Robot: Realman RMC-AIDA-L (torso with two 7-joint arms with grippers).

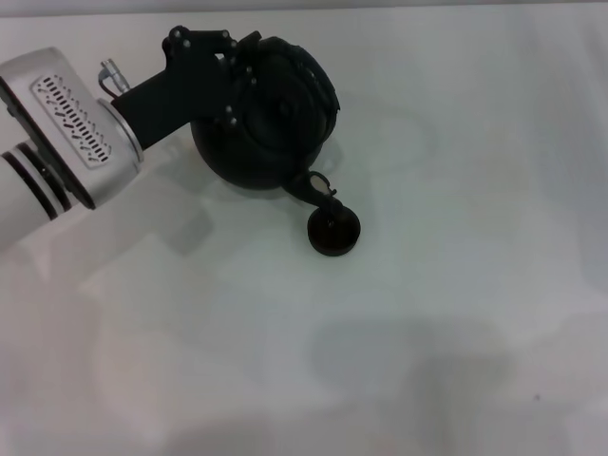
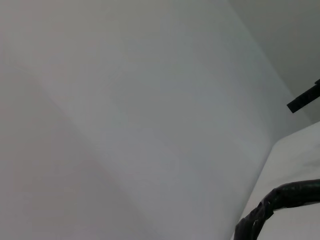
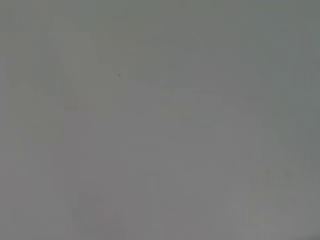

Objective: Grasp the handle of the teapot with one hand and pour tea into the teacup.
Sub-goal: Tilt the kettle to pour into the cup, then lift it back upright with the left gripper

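The black teapot [image 1: 261,142] hangs tilted near the table's far left, held by my left gripper [image 1: 237,68], which is shut on the arched handle [image 1: 318,78]. Its short spout [image 1: 318,187] points down, right over the tiny dark teacup [image 1: 332,231], which stands on the white table. I cannot see any liquid flowing. A piece of the rough wrapped handle [image 2: 280,196] also shows in the left wrist view. My right gripper is out of view, and its wrist view shows only bare grey surface.
The white table [image 1: 456,285] spreads around the cup on all sides. My left arm's white forearm [image 1: 57,142] reaches in from the left edge. A dark bar [image 2: 304,98] shows far off in the left wrist view.
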